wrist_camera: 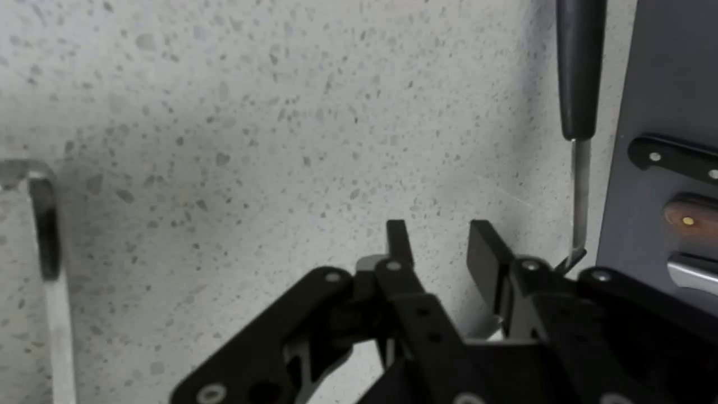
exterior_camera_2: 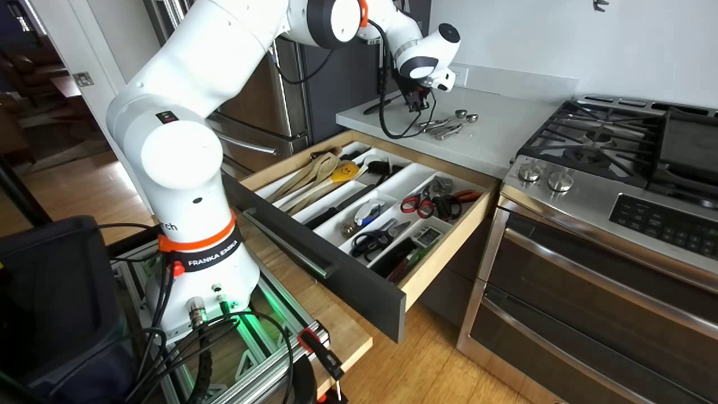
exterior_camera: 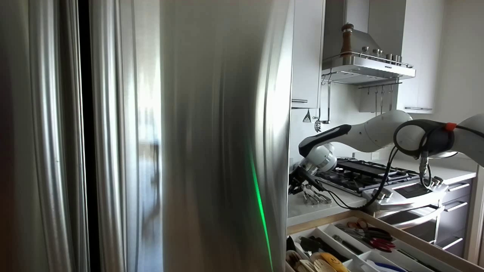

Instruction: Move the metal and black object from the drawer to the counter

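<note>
Pincer (wrist_camera: 439, 247) sits partly spread, holding nothing, I guess because the black-handled tool (wrist_camera: 579, 118) already lies at two o'clock on the counter (wrist_camera: 280, 151).

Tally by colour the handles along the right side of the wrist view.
Black: 2 (a long tool handle on the counter, a riveted handle)
Brown: 1 (a wooden-looking handle)
Silver: 1 (a metal-looking handle)
Total: 4

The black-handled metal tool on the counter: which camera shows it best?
Wrist view: the black-handled metal tool looks largest, handle cropped. In exterior views, it appears small, or apparently hides behind the silver metal fridge.
</note>
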`<action>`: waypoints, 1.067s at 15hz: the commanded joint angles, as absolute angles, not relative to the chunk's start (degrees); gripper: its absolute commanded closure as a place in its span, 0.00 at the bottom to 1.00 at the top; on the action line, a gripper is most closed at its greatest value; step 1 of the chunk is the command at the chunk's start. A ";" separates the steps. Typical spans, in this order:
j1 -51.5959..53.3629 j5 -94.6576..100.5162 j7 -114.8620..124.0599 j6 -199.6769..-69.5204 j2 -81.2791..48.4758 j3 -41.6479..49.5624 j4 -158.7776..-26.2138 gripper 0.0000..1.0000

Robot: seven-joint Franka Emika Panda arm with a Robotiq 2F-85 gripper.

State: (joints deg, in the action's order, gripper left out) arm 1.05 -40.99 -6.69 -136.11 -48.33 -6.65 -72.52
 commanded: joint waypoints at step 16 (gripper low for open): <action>10.38 -20.37 14.83 -148.63 -47.83 -5.06 -69.98 0.55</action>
